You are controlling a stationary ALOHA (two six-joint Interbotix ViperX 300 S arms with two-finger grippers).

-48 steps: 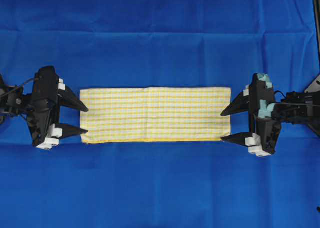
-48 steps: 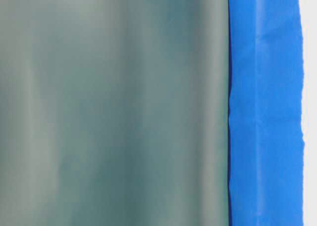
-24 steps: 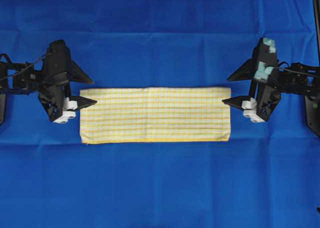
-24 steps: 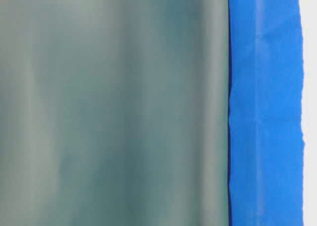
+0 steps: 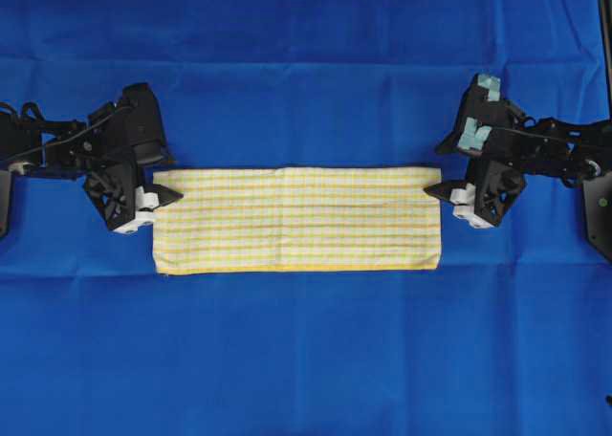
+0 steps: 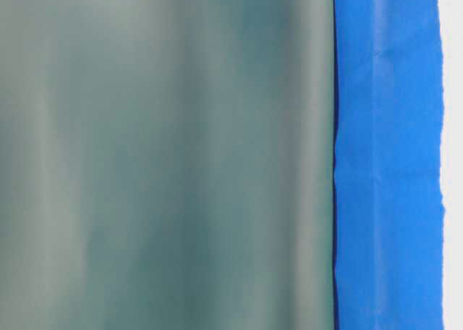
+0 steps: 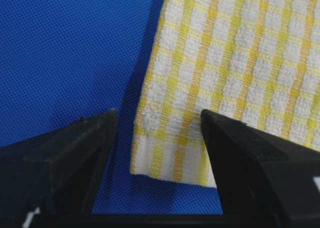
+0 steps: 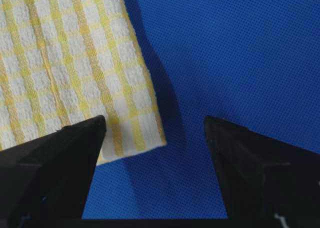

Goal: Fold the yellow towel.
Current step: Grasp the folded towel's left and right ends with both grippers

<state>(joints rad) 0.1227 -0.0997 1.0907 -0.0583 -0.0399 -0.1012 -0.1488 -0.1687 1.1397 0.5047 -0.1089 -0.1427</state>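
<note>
Both grippers, left and right, are gaping empty over the towel's far corners; each should straddle its corner before closing.

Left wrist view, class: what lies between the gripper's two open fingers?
A corner of the yellow towel, lying flat on the blue cloth; the left gripper straddles it.

No legible txt, seemingly.

Yellow-and-white checked towel, blue cloth
</note>
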